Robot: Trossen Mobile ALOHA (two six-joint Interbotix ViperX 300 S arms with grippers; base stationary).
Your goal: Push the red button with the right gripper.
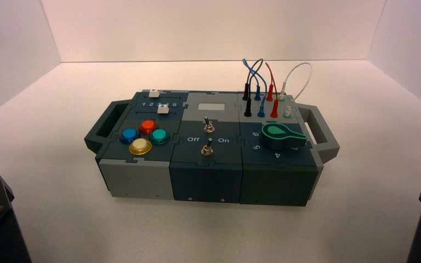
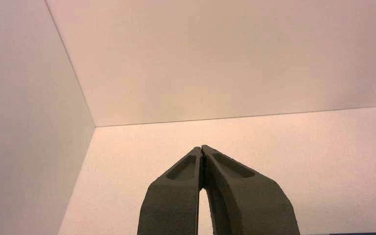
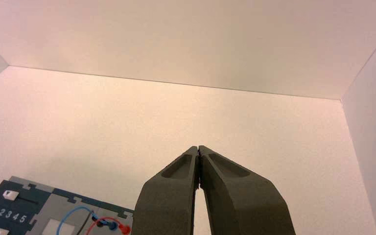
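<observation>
1. The red button, in the high view, is a round dome on the left part of the box — at the far side of a cluster, with the blue button to its left, the teal button to its right and the yellow button on the near side. Both arms show only at the picture's near corners, well apart from the box. From the right gripper's side the button lies forward and far to the left, past the knob and the switches; the left arm looks nearer. Being round, the button has no long axis to match, so the reach across matters more than any turn of the wrist.

2. In the left wrist view, the left gripper is closed and empty, parked at the near left.

3. In the right wrist view, the right gripper is closed on nothing, its tips together — a fit shape for pressing, I judge. It waits at the near right; the red button is out of this view.
</observation>
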